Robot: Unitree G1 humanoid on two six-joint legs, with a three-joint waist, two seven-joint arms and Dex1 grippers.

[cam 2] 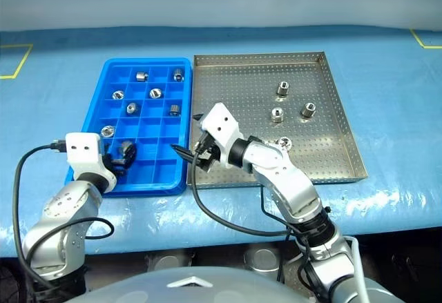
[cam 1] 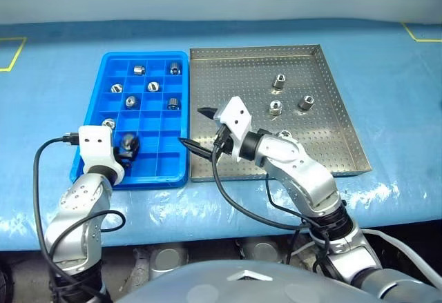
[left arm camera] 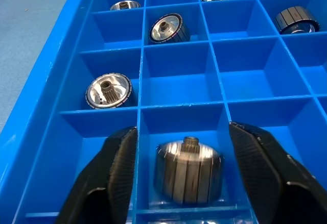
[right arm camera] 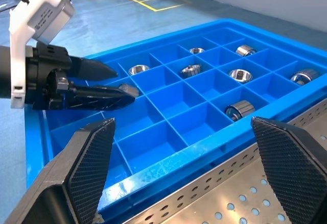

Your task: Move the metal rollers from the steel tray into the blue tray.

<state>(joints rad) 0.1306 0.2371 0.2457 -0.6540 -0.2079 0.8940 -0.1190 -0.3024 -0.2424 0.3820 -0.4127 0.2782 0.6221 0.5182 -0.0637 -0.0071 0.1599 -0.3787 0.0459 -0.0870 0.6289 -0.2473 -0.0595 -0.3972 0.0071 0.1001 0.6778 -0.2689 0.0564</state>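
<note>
A worktop point(cam 1: 62, 96) with a blue cover holds the bright blue plastic tray point(cam 1: 103, 82) beside the big square steel tray point(cam 1: 228, 61); the left pincer point(left arm camera: 184, 175) stands wide open around a small shiny metal roller point(left arm camera: 189, 170) lying in a near cell, gripping nothing; the right pincer point(cam 1: 197, 130) is wide open and empty over the trays' shared edge; four rollers point(cam 1: 279, 81) left in the steel tray lie beyond it, to its right, nearer the right arm; the left wrist view shows the dropped roller standing upright, hidden from the head views by the pincer.
</note>
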